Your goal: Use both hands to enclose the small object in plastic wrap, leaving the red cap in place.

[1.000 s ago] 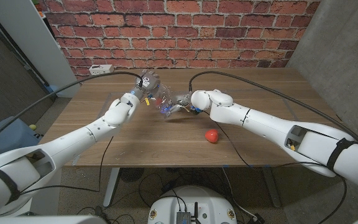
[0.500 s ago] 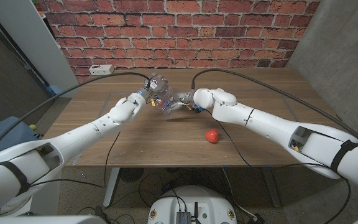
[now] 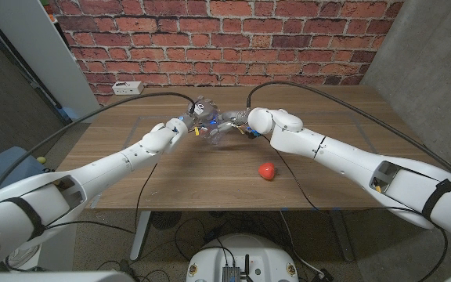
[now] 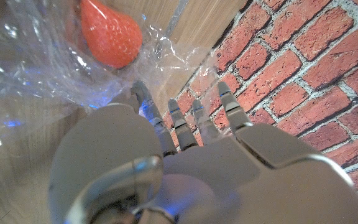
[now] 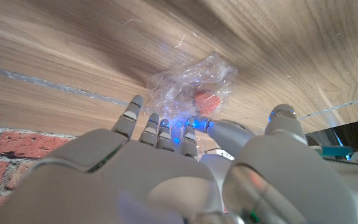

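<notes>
A crumpled bundle of clear plastic wrap (image 3: 205,114) hangs between my two hands over the middle of the table. My left hand (image 3: 177,127) grips its left side, fingers reaching into the film (image 4: 55,68). My right hand (image 3: 239,123) is open at the right side, fingertips against the wrap (image 5: 191,90). A small red-orange object (image 5: 206,102) shows inside the film; in the left wrist view a red-orange shape (image 4: 110,34) shows through it. The red cap (image 3: 267,170) lies alone on the wood, nearer the front edge and right of the bundle.
A white power strip (image 3: 128,87) lies at the table's far left corner. Black cables (image 3: 319,98) arc over both arms. A brick wall (image 3: 225,35) stands behind the wooden table (image 3: 343,125).
Both hands have drawn closer together and a little farther from me. The wrap, earlier stretched up by the left hand, is now bunched tighter between them. The red cap has not moved.
</notes>
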Tool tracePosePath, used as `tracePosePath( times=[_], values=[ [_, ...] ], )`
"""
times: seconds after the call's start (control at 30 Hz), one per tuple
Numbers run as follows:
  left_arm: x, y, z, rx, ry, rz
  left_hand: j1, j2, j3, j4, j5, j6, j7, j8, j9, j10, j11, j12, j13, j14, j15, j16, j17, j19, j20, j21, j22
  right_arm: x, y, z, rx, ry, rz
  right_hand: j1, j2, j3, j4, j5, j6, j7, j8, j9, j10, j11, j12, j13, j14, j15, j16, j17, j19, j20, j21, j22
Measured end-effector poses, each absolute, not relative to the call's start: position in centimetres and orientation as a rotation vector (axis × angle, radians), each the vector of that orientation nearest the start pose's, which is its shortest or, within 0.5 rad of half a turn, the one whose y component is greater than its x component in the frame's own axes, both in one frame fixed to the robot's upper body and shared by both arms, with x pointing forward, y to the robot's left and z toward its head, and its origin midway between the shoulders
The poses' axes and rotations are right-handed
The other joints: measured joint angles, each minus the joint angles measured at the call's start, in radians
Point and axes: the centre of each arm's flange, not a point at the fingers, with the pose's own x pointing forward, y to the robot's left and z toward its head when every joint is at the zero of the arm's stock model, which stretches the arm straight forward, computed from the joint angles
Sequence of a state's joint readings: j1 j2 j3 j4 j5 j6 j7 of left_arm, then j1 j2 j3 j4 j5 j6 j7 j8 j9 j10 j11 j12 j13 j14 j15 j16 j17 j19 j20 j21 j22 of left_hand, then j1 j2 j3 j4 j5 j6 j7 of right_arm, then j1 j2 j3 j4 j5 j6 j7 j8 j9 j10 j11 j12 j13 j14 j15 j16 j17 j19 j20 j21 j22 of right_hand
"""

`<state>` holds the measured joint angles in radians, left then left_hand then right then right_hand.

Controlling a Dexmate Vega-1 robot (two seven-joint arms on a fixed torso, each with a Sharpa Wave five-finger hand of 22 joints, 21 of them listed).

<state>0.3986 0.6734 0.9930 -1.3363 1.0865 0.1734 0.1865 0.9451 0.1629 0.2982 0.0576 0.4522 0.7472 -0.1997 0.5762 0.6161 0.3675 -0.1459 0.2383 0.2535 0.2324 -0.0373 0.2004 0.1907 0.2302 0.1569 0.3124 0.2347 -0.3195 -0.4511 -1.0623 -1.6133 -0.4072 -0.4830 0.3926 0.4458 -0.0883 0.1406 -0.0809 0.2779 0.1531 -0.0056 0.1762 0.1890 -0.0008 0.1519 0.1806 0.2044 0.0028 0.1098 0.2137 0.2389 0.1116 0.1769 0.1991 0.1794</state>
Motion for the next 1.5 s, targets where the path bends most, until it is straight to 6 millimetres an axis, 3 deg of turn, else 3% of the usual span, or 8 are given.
tracePosePath(
  times=[0.3,0.5,0.7,0.87,0.97,1.07,1.23,1.5],
  values=[
    [67.9,18.3,3.4,2.052,-0.802,0.233,0.005,-0.005,-0.003,-0.002,0.000,0.010,0.010,0.001,0.000,0.014,0.006,0.000,0.005,0.000,0.000,0.000,0.000,0.000,0.000,0.002,0.000,62.0,-2.5,4.6,-1.445,-0.396,0.382,-0.009,0.002,-0.003,0.003,0.008,-0.011,-0.011,0.000,0.000,-0.021,-0.018,0.000,-0.005,-0.021,-0.004,-0.008,0.001,-0.021,0.007,-0.003,0.005],
    [68.1,18.0,3.1,2.041,-0.811,0.228,0.022,-0.035,-0.016,-0.025,-0.027,0.008,0.007,0.003,-0.023,0.039,-0.008,0.006,0.004,0.022,0.000,0.000,-0.005,0.019,-0.028,0.013,-0.003,61.8,-3.0,4.8,-1.436,-0.402,0.358,-0.013,0.006,-0.007,0.007,0.013,-0.011,-0.011,0.005,0.000,-0.007,-0.032,0.005,-0.005,-0.027,-0.010,-0.008,0.001,-0.021,0.007,-0.003,0.005],
    [68.2,17.9,2.7,2.015,-0.820,0.252,-0.031,-0.099,-0.078,-0.018,-0.108,-0.221,-0.021,-0.184,-0.148,0.024,-0.008,-0.009,-0.003,0.036,-0.004,-0.005,-0.009,0.011,-0.022,0.016,-0.020,61.6,-3.4,5.0,-1.425,-0.412,0.339,-0.013,0.006,-0.007,0.007,0.015,-0.009,-0.020,0.005,0.000,-0.007,-0.043,0.008,-0.005,-0.023,-0.014,-0.008,0.001,-0.023,0.005,-0.003,0.005],
    [68.0,18.0,2.7,1.988,-0.838,0.296,-0.052,-0.120,-0.103,-0.009,-0.125,-0.323,-0.022,-0.268,-0.200,0.015,-0.002,-0.011,-0.003,0.044,-0.003,-0.007,-0.009,-0.001,-0.011,0.009,-0.026,61.5,-4.0,4.9,-1.402,-0.429,0.318,-0.032,0.031,-0.010,0.015,0.018,-0.010,-0.036,0.011,0.000,-0.002,-0.062,0.013,-0.004,-0.035,-0.026,-0.008,0.003,-0.037,0.012,-0.003,0.005],
    [68.0,18.0,2.2,1.963,-0.850,0.314,-0.057,-0.124,-0.108,-0.005,-0.125,-0.332,-0.023,-0.284,-0.211,0.015,-0.002,-0.011,-0.006,0.047,-0.007,-0.007,-0.009,-0.001,-0.011,0.009,-0.026,61.2,-4.2,5.2,-1.380,-0.475,0.284,0.024,0.135,0.048,0.003,0.021,0.016,-0.057,0.021,0.000,0.019,-0.083,0.022,-0.004,-0.023,-0.039,0.001,0.002,-0.032,0.008,-0.001,0.004],
    [67.8,18.1,2.1,1.937,-0.865,0.335,-0.066,-0.128,-0.117,-0.001,-0.131,-0.341,-0.022,-0.292,-0.220,0.015,-0.002,-0.011,-0.008,0.052,-0.002,-0.007,-0.007,0.004,-0.022,0.009,-0.026,61.0,-4.6,5.4,-1.366,-0.501,0.255,0.139,0.209,0.133,-0.065,-0.008,0.035,-0.059,0.021,-0.002,0.031,-0.095,0.023,-0.004,-0.010,-0.052,0.001,-0.010,-0.013,-0.011,0.007,0.002],
    [67.5,18.3,2.1,1.894,-0.885,0.361,-0.082,-0.122,-0.125,0.007,-0.136,-0.345,-0.022,-0.301,-0.231,0.015,-0.002,-0.011,-0.008,0.061,-0.004,-0.007,-0.007,0.009,-0.028,0.009,-0.026,60.6,-5.1,5.7,-1.364,-0.523,0.217,0.211,0.225,0.186,-0.103,-0.030,0.037,-0.061,0.021,-0.003,0.036,-0.100,0.023,-0.004,-0.007,-0.066,0.001,-0.016,0.019,-0.025,0.017,0.000],
    [67.1,18.4,2.0,1.840,-0.888,0.373,-0.117,-0.129,-0.146,0.020,-0.151,-0.444,-0.021,-0.377,-0.280,-0.017,-0.006,-0.020,-0.012,0.061,-0.004,-0.007,-0.007,0.011,-0.036,0.009,-0.030,60.2,-6.3,6.2,-1.376,-0.508,0.115,0.242,0.203,0.206,-0.099,-0.063,-0.015,-0.065,0.012,-0.003,0.013,-0.098,0.019,-0.004,-0.013,-0.064,0.001,-0.021,0.003,-0.010,0.004,-0.002]
  ],
)
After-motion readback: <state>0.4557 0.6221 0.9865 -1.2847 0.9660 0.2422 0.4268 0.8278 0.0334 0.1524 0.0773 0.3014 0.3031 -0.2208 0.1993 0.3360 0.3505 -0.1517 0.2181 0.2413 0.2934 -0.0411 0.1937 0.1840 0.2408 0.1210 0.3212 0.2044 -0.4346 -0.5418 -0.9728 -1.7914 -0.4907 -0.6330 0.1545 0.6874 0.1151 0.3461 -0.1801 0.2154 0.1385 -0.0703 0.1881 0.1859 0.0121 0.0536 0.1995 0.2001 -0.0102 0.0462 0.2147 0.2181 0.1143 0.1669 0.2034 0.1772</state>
